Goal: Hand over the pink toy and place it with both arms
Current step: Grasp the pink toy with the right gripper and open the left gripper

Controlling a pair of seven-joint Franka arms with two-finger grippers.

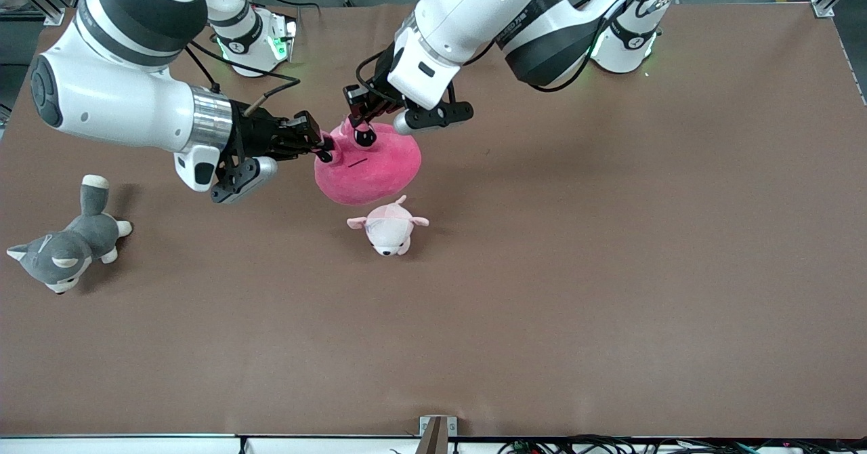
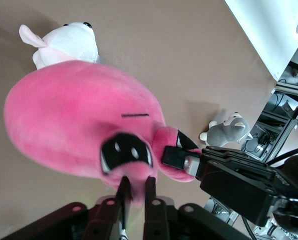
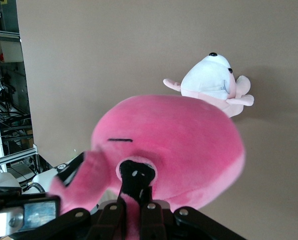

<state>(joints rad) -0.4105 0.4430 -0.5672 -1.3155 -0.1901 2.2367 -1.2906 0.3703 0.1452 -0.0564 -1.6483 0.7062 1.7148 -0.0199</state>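
The hot-pink blob toy [image 1: 379, 169] hangs above the middle of the table, held by both grippers at once. My left gripper [image 1: 362, 129] comes down from above and is shut on a bump at the toy's top, next to a black eye; in the left wrist view [image 2: 137, 187] pink plush is pinched between its fingers. My right gripper [image 1: 325, 148] reaches in from the right arm's end and is shut on an ear-like bump; in the right wrist view [image 3: 135, 197] pink plush fills its jaws. The toy's body shows in both wrist views [image 2: 74, 115] [image 3: 188, 145].
A small pale pink-and-white plush [image 1: 387, 227] lies on the table just nearer the front camera than the held toy. A grey-and-white plush dog [image 1: 68, 244] lies toward the right arm's end. The brown table [image 1: 609, 271] is bare toward the left arm's end.
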